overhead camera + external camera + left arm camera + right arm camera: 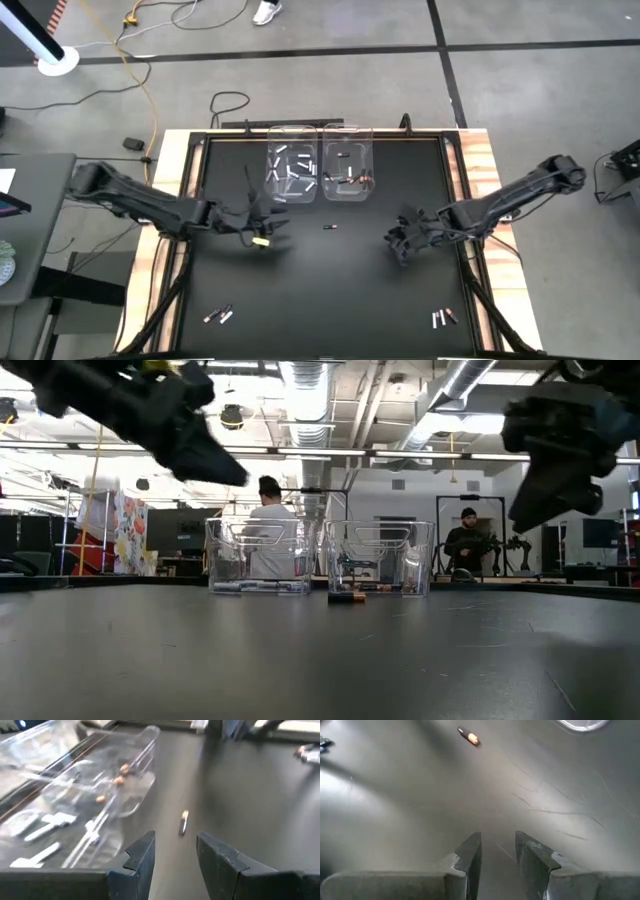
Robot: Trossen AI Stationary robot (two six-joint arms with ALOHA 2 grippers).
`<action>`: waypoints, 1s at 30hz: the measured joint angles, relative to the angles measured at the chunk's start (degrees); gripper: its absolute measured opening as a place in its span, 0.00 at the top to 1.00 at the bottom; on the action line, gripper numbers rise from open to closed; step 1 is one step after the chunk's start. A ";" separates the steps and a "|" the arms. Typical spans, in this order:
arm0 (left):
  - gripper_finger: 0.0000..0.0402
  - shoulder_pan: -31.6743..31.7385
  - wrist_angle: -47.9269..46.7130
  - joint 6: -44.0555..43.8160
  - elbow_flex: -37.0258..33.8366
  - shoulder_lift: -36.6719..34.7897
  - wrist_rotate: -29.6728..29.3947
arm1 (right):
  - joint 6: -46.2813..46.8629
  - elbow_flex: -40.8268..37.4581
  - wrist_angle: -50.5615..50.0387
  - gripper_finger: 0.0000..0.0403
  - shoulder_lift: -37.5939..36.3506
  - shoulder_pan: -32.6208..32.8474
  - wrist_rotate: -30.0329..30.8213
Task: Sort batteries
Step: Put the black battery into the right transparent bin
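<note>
The black bench [320, 290] carries two clear bins side by side at its far edge: the left bin [291, 176] holds white batteries [295, 170], the right bin [348, 175] dark copper-tipped ones [352, 180]. The left gripper [262, 232] and right gripper [400, 240] hover at mid-bench, fingers narrowly parted, holding nothing. A lone dark battery [329, 228] lies between them; small clusters [218, 315] lie near both front corners.

The left arm reaches in from the left edge, its left gripper [262, 232] raised, fingers slightly parted and holding nothing. The right arm mirrors it, the right gripper [400, 243] likewise raised, fingers narrowly apart.
</note>
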 joint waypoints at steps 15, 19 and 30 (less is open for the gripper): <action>0.65 0.00 27.28 4.46 10.38 35.14 -0.02 | -2.77 -6.15 -0.70 0.66 -13.50 0.60 -0.02; 0.65 0.00 27.28 8.53 16.15 42.24 -0.29 | -3.54 -6.17 -0.94 0.66 -15.54 0.58 -0.25; 0.65 2.83 26.09 6.70 23.10 52.01 -0.78 | -3.59 -6.17 -2.35 0.66 -18.44 0.66 -0.70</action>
